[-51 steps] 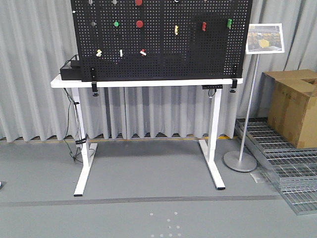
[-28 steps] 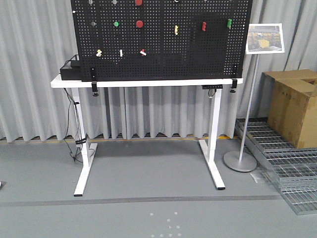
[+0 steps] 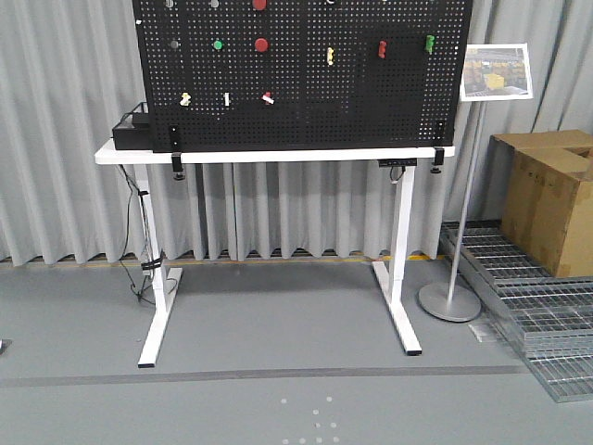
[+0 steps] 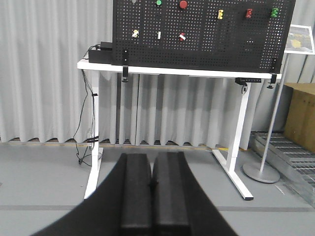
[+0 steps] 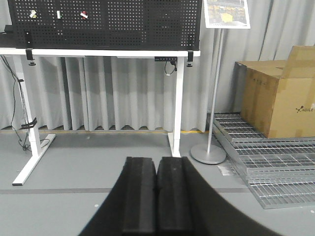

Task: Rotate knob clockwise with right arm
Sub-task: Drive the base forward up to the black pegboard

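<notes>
A black pegboard (image 3: 306,102) stands upright on a white table (image 3: 278,155), far ahead of me. It carries several small fittings: a round red knob (image 3: 261,44), a green one (image 3: 218,44), and yellow, red and green handles to the right. I cannot tell which one is the task's knob. The board also shows in the left wrist view (image 4: 197,44) and the right wrist view (image 5: 103,24). My left gripper (image 4: 152,162) is shut and empty, well short of the table. My right gripper (image 5: 157,164) is shut and empty, also far from the board.
A sign on a thin pole with a round base (image 3: 450,301) stands right of the table. A cardboard box (image 3: 551,199) sits on metal grating (image 3: 547,315) at the far right. Grey curtains hang behind. Cables hang by the table's left leg (image 3: 153,278).
</notes>
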Robot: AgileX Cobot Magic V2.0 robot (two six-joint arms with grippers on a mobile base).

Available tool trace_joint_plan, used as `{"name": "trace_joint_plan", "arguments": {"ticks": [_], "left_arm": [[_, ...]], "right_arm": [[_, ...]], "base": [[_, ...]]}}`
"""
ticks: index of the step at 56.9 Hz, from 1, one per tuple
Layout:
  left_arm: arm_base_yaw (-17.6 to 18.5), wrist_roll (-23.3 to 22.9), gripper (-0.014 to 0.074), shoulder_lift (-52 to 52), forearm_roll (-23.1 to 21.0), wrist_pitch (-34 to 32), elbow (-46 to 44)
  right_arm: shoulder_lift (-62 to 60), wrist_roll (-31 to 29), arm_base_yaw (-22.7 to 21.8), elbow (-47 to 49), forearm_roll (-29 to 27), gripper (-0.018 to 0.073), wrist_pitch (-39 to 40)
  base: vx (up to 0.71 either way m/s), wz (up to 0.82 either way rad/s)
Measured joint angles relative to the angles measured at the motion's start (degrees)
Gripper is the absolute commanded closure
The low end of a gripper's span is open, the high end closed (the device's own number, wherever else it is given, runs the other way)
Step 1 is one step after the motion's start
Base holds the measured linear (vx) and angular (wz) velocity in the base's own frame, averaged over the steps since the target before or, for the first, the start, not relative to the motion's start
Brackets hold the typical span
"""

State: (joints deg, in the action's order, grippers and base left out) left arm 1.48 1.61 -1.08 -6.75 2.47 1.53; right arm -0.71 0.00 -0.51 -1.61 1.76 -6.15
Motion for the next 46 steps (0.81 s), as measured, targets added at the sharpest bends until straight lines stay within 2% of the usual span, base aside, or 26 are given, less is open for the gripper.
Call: {"name": "trace_joint_plan", "arguments": {"ticks": [22, 46], "left_arm": [[0.0, 0.0, 0.0603, 0.0, 0.0, 0.0, 0.0], [0.0, 0.0, 0.0603, 0.0, 0.0, 0.0, 0.0]], "right_arm": [[0.0, 0.0, 0.0, 0.0, 0.0, 0.0568, 0.0], [0.0, 0.0, 0.0, 0.0, 0.0, 0.0568, -0.02]], "base": [[0.11, 0.03], [0.31, 0.05]]}}
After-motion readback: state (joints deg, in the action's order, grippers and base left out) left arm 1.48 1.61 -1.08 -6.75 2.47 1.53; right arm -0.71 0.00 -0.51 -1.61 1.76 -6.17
